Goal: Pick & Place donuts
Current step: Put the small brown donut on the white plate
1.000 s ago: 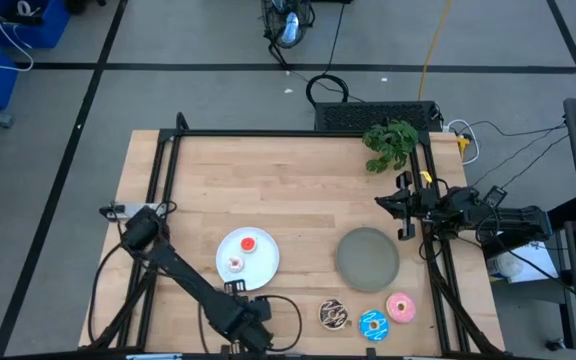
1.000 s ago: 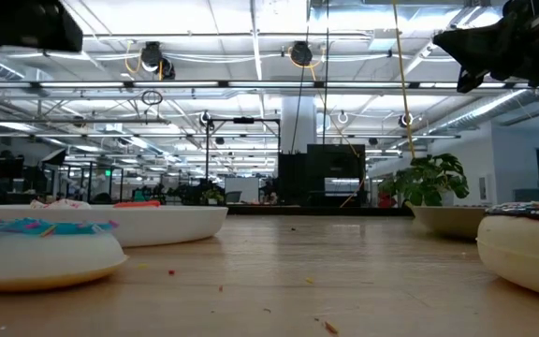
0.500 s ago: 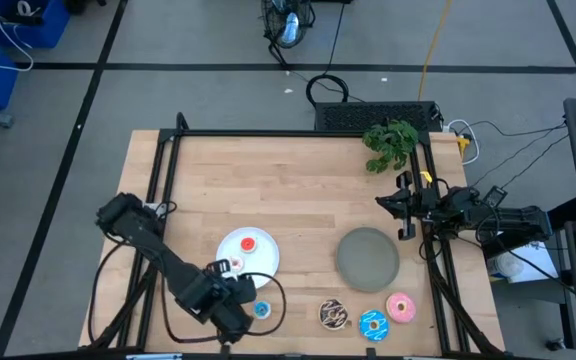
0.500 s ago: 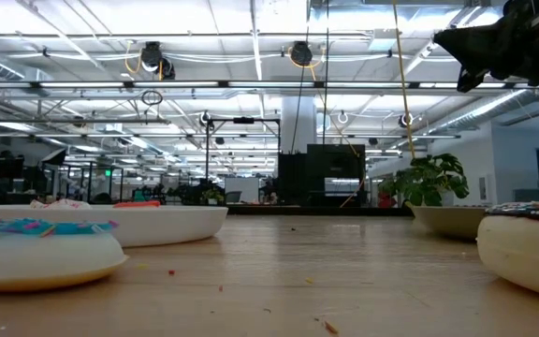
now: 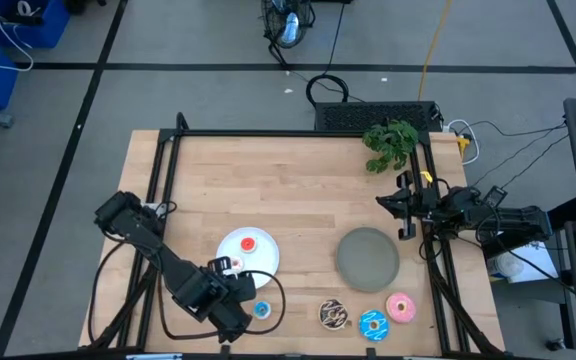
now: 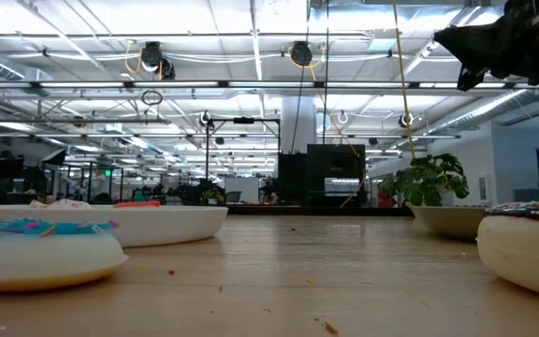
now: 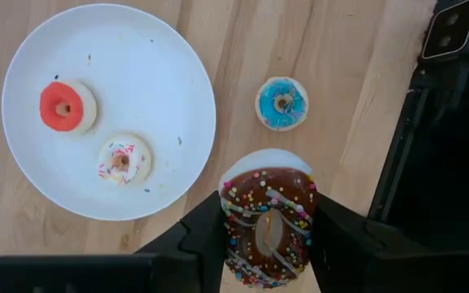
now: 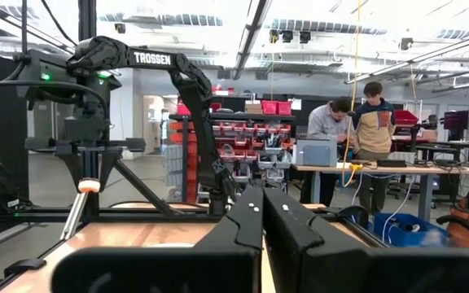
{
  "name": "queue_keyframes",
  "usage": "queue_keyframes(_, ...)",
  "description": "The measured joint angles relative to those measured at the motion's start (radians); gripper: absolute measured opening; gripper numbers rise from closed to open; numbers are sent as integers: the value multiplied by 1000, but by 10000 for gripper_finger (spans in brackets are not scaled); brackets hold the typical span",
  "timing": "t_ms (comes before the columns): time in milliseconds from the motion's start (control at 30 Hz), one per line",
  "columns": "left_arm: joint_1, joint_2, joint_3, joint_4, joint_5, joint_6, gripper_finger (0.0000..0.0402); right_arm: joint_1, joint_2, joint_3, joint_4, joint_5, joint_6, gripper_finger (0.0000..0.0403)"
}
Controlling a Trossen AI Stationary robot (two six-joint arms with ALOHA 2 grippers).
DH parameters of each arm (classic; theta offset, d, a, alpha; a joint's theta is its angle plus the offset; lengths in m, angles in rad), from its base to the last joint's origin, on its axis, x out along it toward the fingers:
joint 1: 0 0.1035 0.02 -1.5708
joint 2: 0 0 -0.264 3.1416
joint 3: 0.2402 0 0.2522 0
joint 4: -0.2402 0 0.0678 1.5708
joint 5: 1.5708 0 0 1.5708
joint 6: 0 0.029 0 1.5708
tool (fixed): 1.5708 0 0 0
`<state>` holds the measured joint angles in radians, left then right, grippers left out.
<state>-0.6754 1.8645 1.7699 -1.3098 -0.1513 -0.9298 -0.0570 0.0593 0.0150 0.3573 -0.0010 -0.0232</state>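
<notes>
Left claw (image 7: pixel 267 221) is clenched on the small brown sprinkled donut (image 7: pixel 290 244), held roughly flat above the table (image 5: pixel 288 180), just beside the white plate (image 7: pixel 169 49). Risks: the grip is on the rounded sides, so the donut could squirt out or tip. Let go from here, it would likely land on bare wood or roll toward the small blue donut (image 7: pixel 282 103). A drop onto the plate could knock the pink-white donut (image 7: pixel 123 160) or the red donut (image 7: pixel 66 107). Count: seven donuts. One is held, two sit on the white plate, and one small blue lies on the table. Three larger ones, chocolate (image 5: pixel 333 315), blue-iced (image 5: pixel 373 324) and pink (image 5: pixel 401 307), sit near the front edge. Two plates; the grey plate (image 5: pixel 368 257) has nothing on it. Right claw (image 5: pixel 405 210) waits clenched and holding nothing at the table's right edge.
</notes>
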Motion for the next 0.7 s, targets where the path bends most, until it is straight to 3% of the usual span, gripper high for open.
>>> queue_keyframes(700, -1, 0, 0, 0, -6, 31, 149, 0, 0, 0, 1, 0, 0, 0)
